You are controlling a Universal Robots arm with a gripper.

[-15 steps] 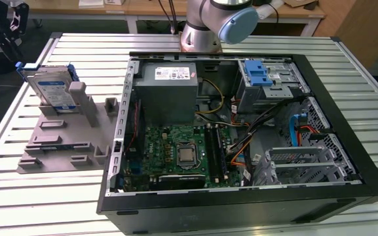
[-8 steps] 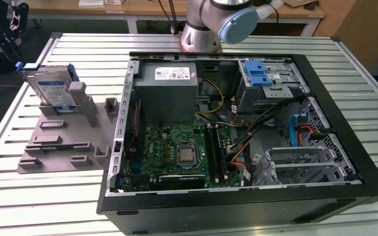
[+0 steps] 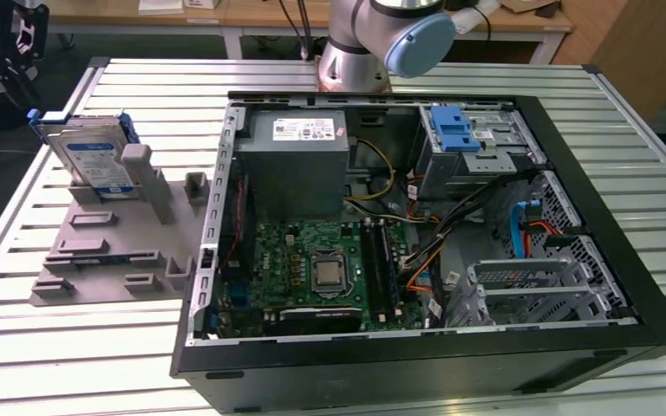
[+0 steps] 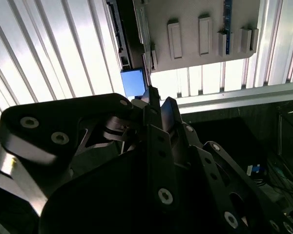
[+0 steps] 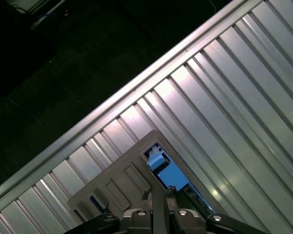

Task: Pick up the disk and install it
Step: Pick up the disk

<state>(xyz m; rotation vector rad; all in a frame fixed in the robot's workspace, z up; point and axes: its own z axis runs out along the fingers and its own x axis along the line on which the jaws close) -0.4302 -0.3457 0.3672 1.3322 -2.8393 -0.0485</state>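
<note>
The disk [image 3: 88, 154] stands upright on its edge in the grey slotted fixture [image 3: 114, 251] at the exterior view's left. It is a silver drive with a white-and-blue label in a blue caddy. In both wrist views I look down on its thin upper edge, where the blue caddy [image 4: 133, 82] [image 5: 164, 170] shows beside the fixture [image 4: 200, 29] [image 5: 115, 187]. My gripper [image 4: 156, 95] [image 5: 158, 196] hangs well above that edge, apart from it. Its fingers are parted at the tips with nothing between them.
The open black computer case [image 3: 426, 347] lies at the fixture's side on the slatted metal table [image 3: 67, 364], with a blue-latched drive bay [image 3: 454, 134] at its far end. The arm's base [image 3: 356, 52] stands behind the case. The table's edge [image 5: 88, 126] drops to dark floor.
</note>
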